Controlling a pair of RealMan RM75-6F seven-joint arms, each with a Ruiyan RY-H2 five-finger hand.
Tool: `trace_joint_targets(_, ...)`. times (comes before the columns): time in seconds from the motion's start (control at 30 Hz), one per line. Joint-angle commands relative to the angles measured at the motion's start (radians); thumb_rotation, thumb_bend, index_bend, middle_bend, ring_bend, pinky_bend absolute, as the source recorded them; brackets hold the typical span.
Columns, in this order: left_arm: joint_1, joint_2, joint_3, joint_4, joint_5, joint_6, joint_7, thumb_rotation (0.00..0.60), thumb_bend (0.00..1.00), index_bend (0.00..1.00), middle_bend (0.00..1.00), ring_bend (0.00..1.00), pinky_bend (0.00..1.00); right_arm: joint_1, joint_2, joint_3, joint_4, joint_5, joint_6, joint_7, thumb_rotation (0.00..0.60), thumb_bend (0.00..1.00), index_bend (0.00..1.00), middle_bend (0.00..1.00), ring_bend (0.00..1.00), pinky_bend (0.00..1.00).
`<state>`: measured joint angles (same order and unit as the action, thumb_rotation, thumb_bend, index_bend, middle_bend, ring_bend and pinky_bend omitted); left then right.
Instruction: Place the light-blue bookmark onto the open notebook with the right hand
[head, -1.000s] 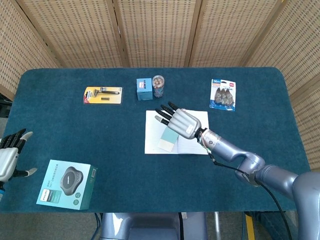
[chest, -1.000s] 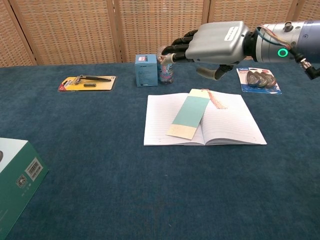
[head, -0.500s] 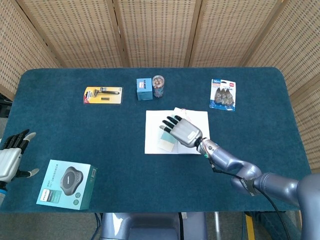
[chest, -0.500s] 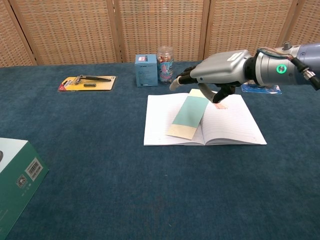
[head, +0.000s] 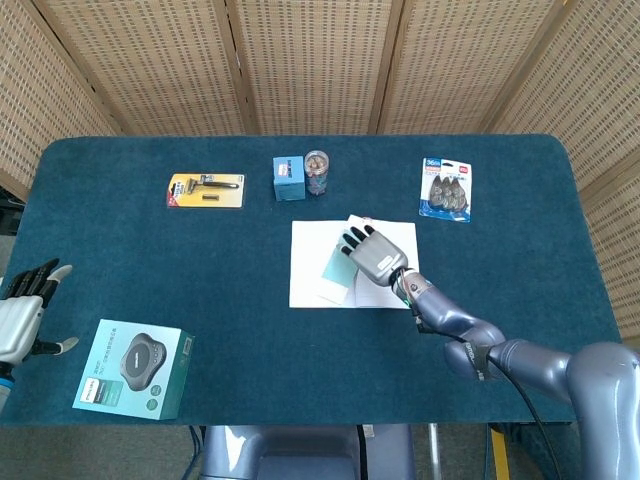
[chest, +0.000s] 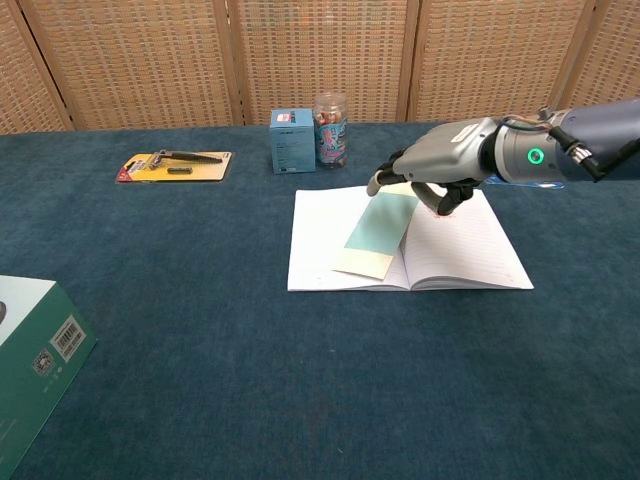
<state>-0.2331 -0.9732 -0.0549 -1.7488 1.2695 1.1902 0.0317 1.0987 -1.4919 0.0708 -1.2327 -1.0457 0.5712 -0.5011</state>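
Light-blue bookmark (chest: 372, 232) lies slantwise across the open notebook (chest: 460, 250), over its centre fold. Right hand (chest: 432, 163) hovers low over the notebook's far edge, fingers apart, grasping nothing; left hand (head: 22, 308) hangs released, well away from the notebook.

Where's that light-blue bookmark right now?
The light-blue bookmark lies slanted on the open notebook, mid-table, its far end under the right hand.
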Motion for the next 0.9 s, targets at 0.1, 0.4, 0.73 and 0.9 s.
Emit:
trace_joint_targets(0.1,0.001,0.003,0.001,0.003,0.003,-0.002,-0.012,0.6,0.0,0.0,0.0,0.0,0.0,0.042,-0.067,-0.054,0.078,0.16,-0.007,-0.156,0.6,1.0,0.1,0.09,0.01,0.15)
trace_joint_targets(0.4,-0.002,0.006,0.0,0.007,0.002,-0.009,-0.022,0.6,0.0,0.0,0.0,0.0,0.0,0.098,-0.089,-0.1,0.056,0.33,0.022,-0.287,0.6,1.0,0.1,0.09,0.01,0.16)
trace_joint_targets(0.73,-0.005,0.006,-0.001,0.009,-0.005,-0.015,-0.021,0.6,0.0,0.0,0.0,0.0,0.0,0.128,-0.106,-0.116,0.045,0.333,0.05,-0.317,0.6,1.0,0.1,0.09,0.01,0.17)
trace_joint_targets(0.9,-0.007,0.004,-0.001,0.009,-0.009,-0.017,-0.019,0.6,0.0,0.0,0.0,0.0,0.0,0.138,-0.122,-0.125,0.059,0.296,0.06,-0.327,0.6,1.0,0.12,0.09,0.01,0.18)
